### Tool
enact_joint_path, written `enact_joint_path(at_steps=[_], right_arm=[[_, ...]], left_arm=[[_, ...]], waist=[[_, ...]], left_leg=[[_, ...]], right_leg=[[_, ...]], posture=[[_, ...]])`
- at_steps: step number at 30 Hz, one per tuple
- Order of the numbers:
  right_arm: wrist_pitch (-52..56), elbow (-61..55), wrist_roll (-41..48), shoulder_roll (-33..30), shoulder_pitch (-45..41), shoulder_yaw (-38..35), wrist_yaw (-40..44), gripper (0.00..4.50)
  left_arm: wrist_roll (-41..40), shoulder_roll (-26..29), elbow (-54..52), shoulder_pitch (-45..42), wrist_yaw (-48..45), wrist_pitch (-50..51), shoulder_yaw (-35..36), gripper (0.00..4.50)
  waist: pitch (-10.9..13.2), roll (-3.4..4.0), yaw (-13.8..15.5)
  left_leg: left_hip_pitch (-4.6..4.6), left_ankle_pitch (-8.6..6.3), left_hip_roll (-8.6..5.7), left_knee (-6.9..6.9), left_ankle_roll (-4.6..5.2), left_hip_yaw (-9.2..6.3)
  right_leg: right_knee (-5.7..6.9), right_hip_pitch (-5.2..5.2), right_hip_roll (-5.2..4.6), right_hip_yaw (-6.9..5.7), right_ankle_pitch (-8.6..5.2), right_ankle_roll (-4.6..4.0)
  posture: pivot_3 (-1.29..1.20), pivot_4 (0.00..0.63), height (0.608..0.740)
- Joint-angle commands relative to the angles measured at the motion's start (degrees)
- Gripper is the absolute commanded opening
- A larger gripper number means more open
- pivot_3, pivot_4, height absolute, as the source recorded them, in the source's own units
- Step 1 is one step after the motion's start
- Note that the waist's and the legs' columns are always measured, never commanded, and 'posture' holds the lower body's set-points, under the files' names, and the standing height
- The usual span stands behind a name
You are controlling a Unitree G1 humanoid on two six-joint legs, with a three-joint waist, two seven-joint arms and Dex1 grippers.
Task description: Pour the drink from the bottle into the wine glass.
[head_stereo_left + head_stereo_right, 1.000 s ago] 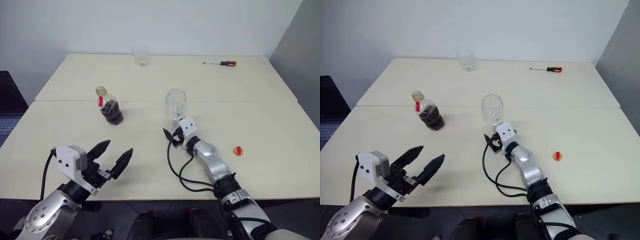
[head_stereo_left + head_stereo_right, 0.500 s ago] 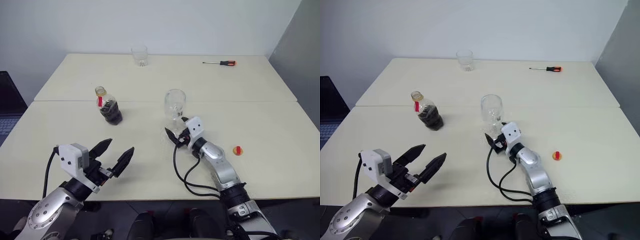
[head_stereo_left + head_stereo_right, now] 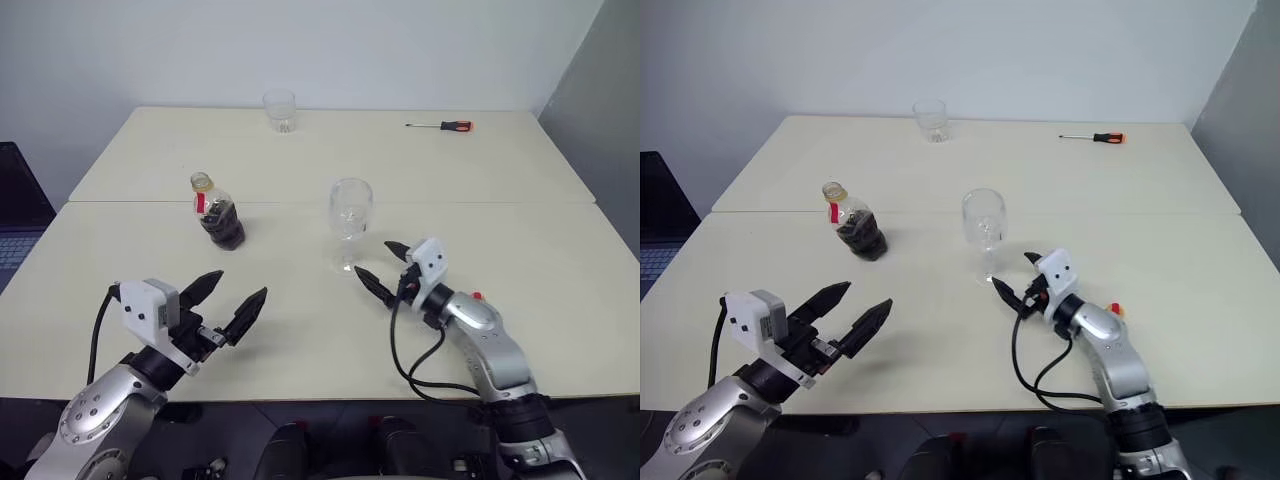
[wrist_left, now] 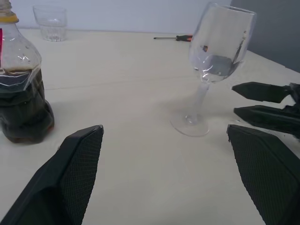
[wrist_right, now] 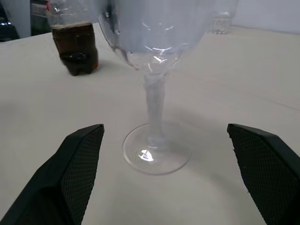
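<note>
Bottle (image 3: 217, 214): squat clear plastic, dark drink (image 3: 223, 225) inside; stemmed wine glass (image 3: 350, 218) empty; both hands' fingers spread apart.

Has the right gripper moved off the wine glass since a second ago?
Yes. The right gripper, fingers open, has backed away from the wine glass foot, toward the robot and rightward.

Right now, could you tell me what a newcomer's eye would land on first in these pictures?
Probably the empty wine glass standing upright mid-table, with the right gripper open just beside its foot, not touching it. Next, the bottle of dark drink to the glass's left, uncapped and upright, and the left gripper open near the table's front edge. A tumbler and a screwdriver lie at the far edge.
</note>
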Motion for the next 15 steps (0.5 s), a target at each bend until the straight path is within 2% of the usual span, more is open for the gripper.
enact_joint_path(at_steps=[1,9,15], right_arm=[[3.8,-8.9,6.0,-2.7,1.2,-2.3,3.2,4.49],[10.9,-21.2,15.7,-7.5,5.2,-6.3,3.8,4.49],[14.6,-26.7,20.0,-8.8,5.9,-7.2,1.6,4.49]], left_arm=[[4.1,0.0,2.0,-1.2,1.0,-2.3,0.0,4.5],[13.3,-4.5,6.2,-1.6,6.3,-5.4,-2.5,4.5],[19.1,-6.6,12.4,-4.5,10.5,-8.3,-1.3,4.5]], waist=[[0.0,0.01,-0.1],[0.0,-0.03,0.0],[0.0,-0.06,0.0]], left_leg=[[0.0,0.0,0.0,0.0,0.01,0.01],[-0.01,-0.04,0.03,0.01,0.04,-0.03],[-0.02,-0.04,0.02,0.02,0.05,-0.04]], right_leg=[[-0.01,0.0,0.0,0.0,0.0,0.0],[-0.02,0.0,0.04,0.02,-0.01,0.0],[-0.01,0.01,0.04,-0.01,-0.02,0.01]], posture=[[0.0,0.15,0.74],[0.0,0.15,0.74],[0.0,0.15,0.74]])
